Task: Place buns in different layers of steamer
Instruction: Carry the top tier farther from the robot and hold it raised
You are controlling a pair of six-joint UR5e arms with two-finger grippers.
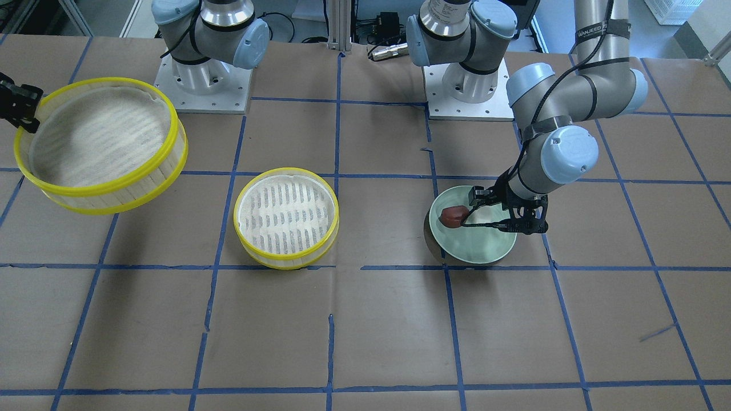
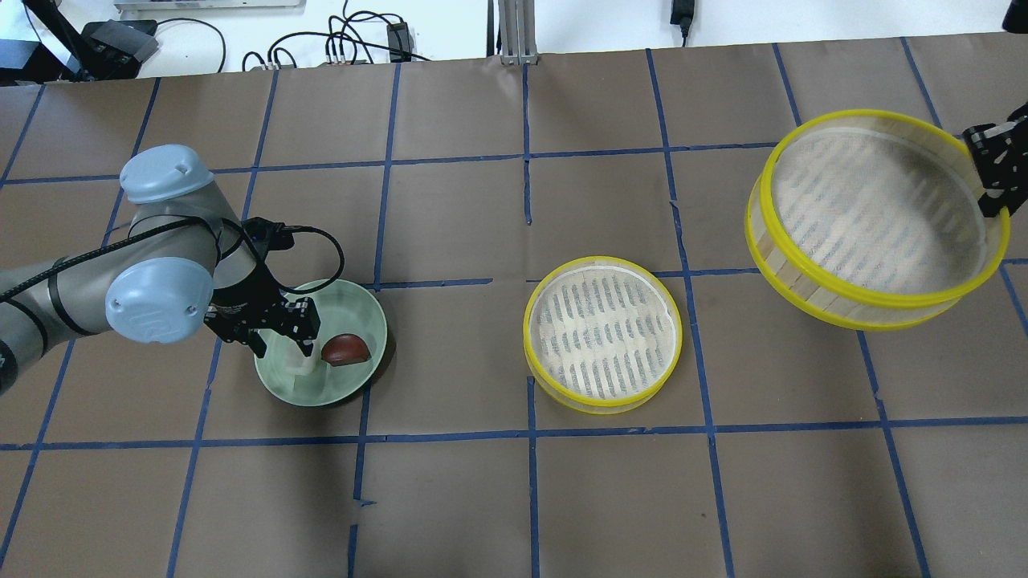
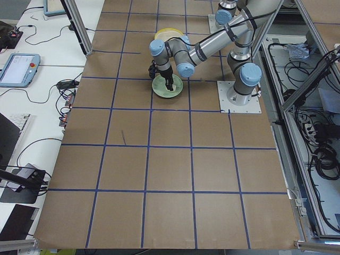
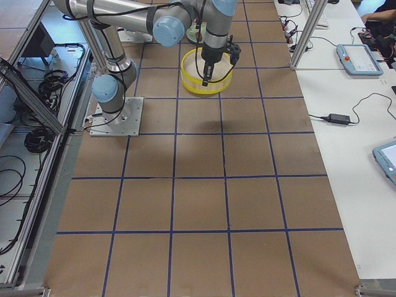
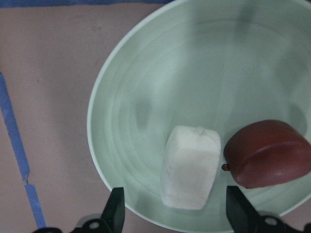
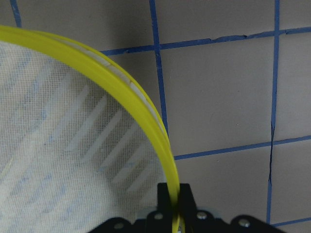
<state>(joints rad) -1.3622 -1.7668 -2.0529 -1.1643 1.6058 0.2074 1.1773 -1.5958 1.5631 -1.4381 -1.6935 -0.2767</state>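
Note:
A white blocky bun [image 5: 190, 167] and a reddish-brown glossy bun [image 5: 267, 153] lie side by side in a pale green plate [image 5: 170, 87]. My left gripper [image 5: 176, 213] is open low over the plate [image 2: 345, 313], one finger on each side of the white bun [image 2: 307, 368]. The brown bun [image 2: 345, 350] lies just beyond it. My right gripper [image 2: 992, 172] is shut on the yellow rim of one steamer tray [image 2: 875, 209] and holds it tilted in the air. The other steamer tray [image 2: 602, 333] stands empty on the table between the plate and the lifted tray.
The table is covered in brown paper with a grid of blue tape [image 2: 530, 433]. Both arm bases [image 1: 203, 85] stand at the robot's edge of the table. Cables and a pendant lie off the table's edge in the side views.

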